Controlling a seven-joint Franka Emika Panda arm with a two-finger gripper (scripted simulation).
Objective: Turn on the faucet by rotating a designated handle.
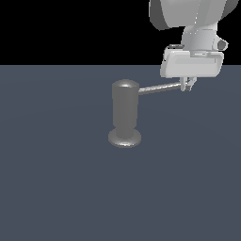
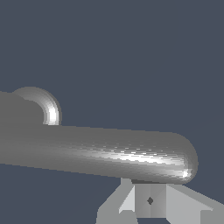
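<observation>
In the exterior view the faucet [image 1: 125, 114] stood a little above the middle of the frame, on the dark grey-blue floor [image 1: 56, 188], as an upright grey cylinder with a rounded top and a wider round base. The handle [image 1: 160, 88] came out from the upper part of the cylinder and ran toward the exterior view's right, rising slightly, until its tip reached the claw. The gripper [image 1: 187, 86] hung in the upper right of the frame under the white wrist block of the arm [image 1: 190, 61], and its short fingers [image 1: 190, 84] came down just at the end of the rod, so the tip of the handle seemed to be at or between them. In this view the fingers were too small to show the gap between them. In the wrist view the handle [image 2: 100, 151] filled the middle of the picture as a thick shining bar with a rounded tip, and behind it the round base of the faucet [image 2: 43, 105] was seen. Only one light finger [image 2: 151, 201] showed, directly against the rod near its tip and partly hidden by it. Whether the claw was open or closed on the rod, I could not tell.
</observation>
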